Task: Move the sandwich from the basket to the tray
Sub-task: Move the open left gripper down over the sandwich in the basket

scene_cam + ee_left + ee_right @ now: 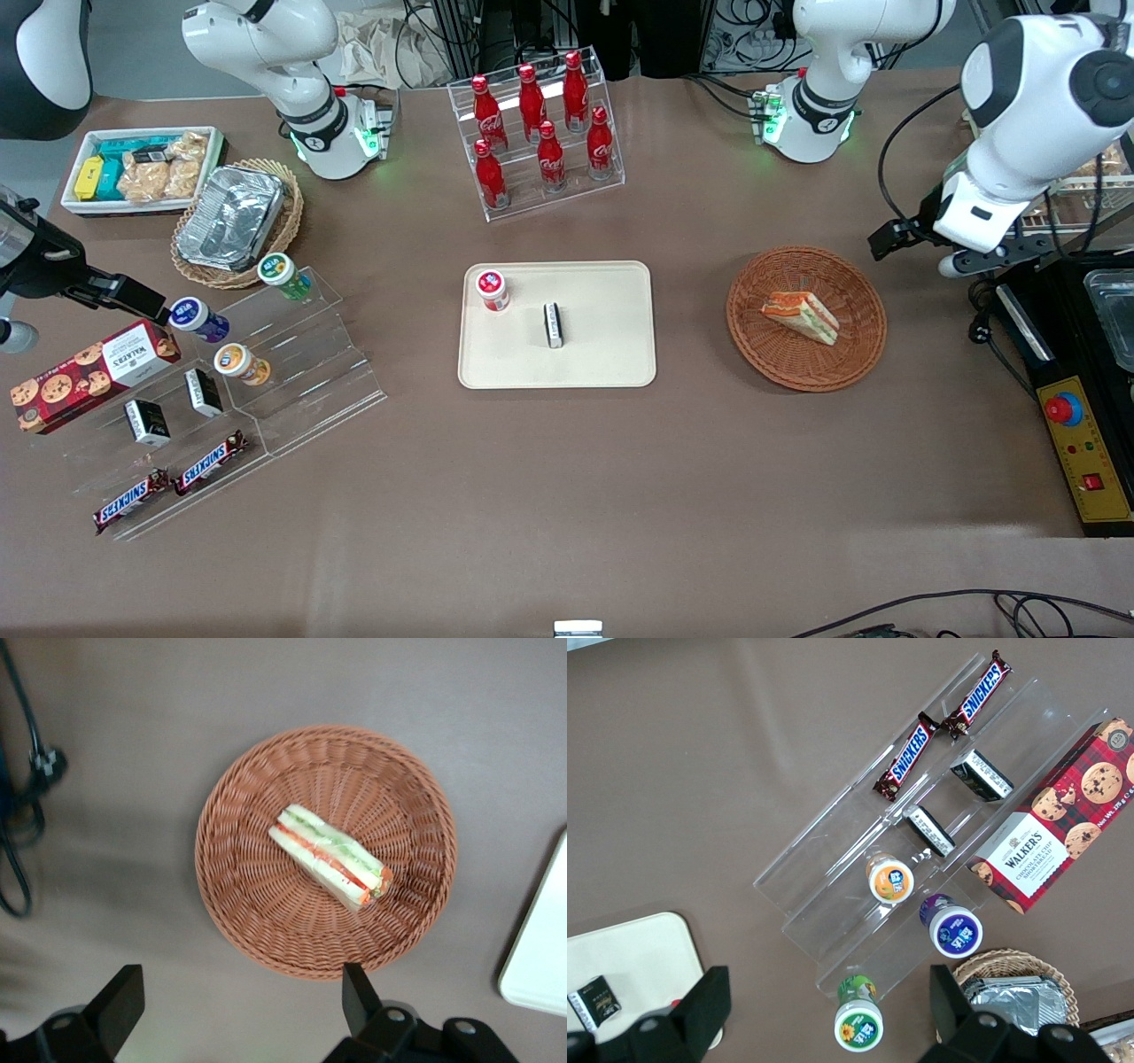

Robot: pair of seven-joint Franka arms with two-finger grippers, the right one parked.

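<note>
The sandwich (802, 316), a white-bread wedge with orange-red and green filling, lies on its side in the round reddish-brown wicker basket (855, 354). It also shows in the left wrist view (330, 857), in the middle of the basket (257, 904). The cream-beige tray (602, 354) lies beside the basket, toward the parked arm's end; its corner shows in the left wrist view (540, 966). My left gripper (895, 237) hangs well above the table beside the basket's rim, toward the working arm's end. Its fingers (241, 988) are wide open and empty.
The tray holds a red-lidded jar (493, 289) and a small black box (554, 324). A rack of red bottles (540, 133) stands farther from the camera. A black control box (1076, 443) and cables (22, 806) lie at the working arm's end. A clear snack stand (221, 390) sits at the parked arm's end.
</note>
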